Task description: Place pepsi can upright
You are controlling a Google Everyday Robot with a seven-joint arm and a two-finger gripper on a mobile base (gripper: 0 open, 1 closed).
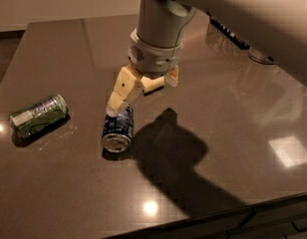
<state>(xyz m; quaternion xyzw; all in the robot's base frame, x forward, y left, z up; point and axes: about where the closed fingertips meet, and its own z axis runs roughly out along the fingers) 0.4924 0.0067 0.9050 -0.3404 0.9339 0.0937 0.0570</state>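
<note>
The pepsi can (117, 131), dark blue with white lettering, lies on its side on the dark brown table (228, 118), its silver end facing the front edge. My gripper (139, 91) hangs just above the can's far end. Its cream fingers (122, 92) are spread, and the long left one reaches down to the can's upper end. The jaws stand open and hold nothing. The arm's shadow falls on the table to the right of the can.
A green can with a white label (38, 114) lies on its side at the left. A dark rack-like object (228, 31) and a round grey base (263, 58) stand at the back right. The table's front edge runs along the bottom.
</note>
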